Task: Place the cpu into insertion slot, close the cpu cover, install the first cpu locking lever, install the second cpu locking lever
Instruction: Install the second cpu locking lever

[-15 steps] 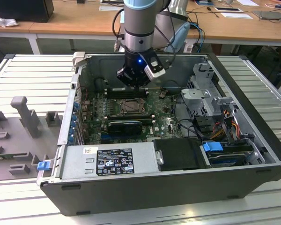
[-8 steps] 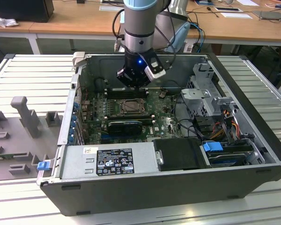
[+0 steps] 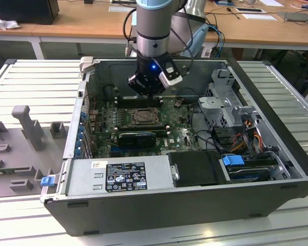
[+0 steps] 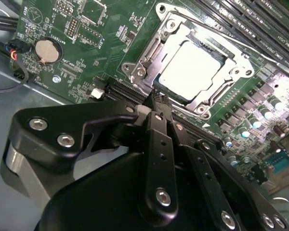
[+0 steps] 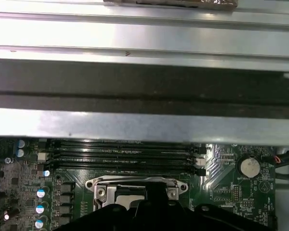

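Note:
The cpu (image 4: 190,67) lies flat in the insertion slot (image 3: 143,117) on the green board, its pale face showing through the window of the cpu cover (image 4: 145,61). The silver cover frame lies down over the chip. My gripper (image 4: 156,100) hangs just off the socket's edge, over the memory slots, with its black fingers shut together and nothing between them. In the exterior view the gripper (image 3: 145,92) hovers low over the board, just behind the socket. The first wrist view shows the gripper (image 5: 154,192) in front of the socket frame (image 5: 106,190).
The board sits inside an open computer case (image 3: 256,154). Long memory slots (image 5: 125,151) run beside the socket, a coin battery (image 4: 46,50) lies further off, and a black heatsink block (image 3: 137,137) sits in front. Cables and drive bays (image 3: 231,128) fill the exterior view's right.

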Available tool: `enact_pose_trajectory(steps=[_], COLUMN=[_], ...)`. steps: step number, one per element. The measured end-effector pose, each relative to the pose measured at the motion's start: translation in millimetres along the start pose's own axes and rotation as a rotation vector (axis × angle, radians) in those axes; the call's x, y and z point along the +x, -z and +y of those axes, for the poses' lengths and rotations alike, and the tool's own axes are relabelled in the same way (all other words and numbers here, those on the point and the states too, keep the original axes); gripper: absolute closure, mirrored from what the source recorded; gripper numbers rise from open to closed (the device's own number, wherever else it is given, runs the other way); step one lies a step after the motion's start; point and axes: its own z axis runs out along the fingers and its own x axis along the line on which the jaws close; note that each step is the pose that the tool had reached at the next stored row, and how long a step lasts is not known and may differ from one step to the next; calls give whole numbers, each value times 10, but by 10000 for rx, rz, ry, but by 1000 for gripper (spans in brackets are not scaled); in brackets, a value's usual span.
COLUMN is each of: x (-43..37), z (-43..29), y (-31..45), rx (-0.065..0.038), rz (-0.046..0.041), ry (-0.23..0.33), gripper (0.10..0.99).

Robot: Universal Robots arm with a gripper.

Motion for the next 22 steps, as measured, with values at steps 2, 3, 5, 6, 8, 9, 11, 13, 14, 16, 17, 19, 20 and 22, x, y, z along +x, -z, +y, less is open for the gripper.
enact_pose_trajectory(steps=[2,3,5,6,8,9,11,13,14,16,17,19,20,22], x=[-2,-3,-5,-5,-4,-4,-2,0,0,3,6,8,9,10], z=[4,6,12,12,-2,-18,-95,-145,-167,-271,-326,-388,-421,-467], y=[54,89,183,184,186,187,189,189,189,185,174,161,157,153], rx=[-1,0,0,-3,0,0,0,0,0,0,-2,-4,-3,-3], rz=[-1,-1,0,-1,0,0,0,0,-1,42,70,84,86,86], ry=[-1,-1,-1,0,-3,-3,-3,-4,-3,-5,-9,-9,-9,-9], gripper=[980,980,980,980,980,980,980,980,980,980,980,980,980,980])
